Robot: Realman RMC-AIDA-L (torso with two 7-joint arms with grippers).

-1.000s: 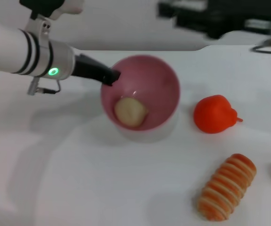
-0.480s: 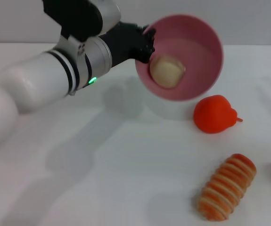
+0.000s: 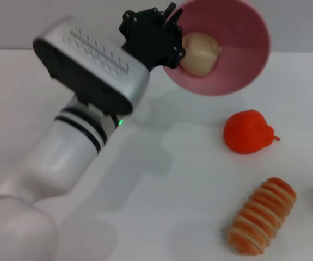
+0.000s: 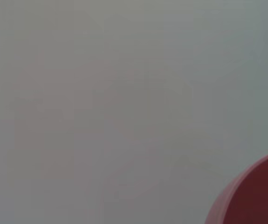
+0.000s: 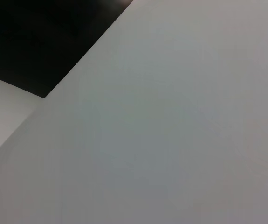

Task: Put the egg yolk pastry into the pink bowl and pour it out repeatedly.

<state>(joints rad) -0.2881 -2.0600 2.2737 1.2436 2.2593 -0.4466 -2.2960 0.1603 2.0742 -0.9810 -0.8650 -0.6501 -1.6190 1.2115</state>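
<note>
The left gripper (image 3: 170, 41) clamps the rim of the pink bowl (image 3: 238, 60), held high above the table (image 3: 161, 179) and tipped so its mouth faces the camera. The egg yolk pastry (image 3: 200, 53) sits inside, near the gripped rim.

left gripper (image 3: 170, 41): risen higher above the table, clamped on bowl rim | pink bowl (image 3: 238, 60): lifted off table, tipped toward camera | egg yolk pastry (image 3: 200, 53): carried up inside bowl, against its wall
</note>
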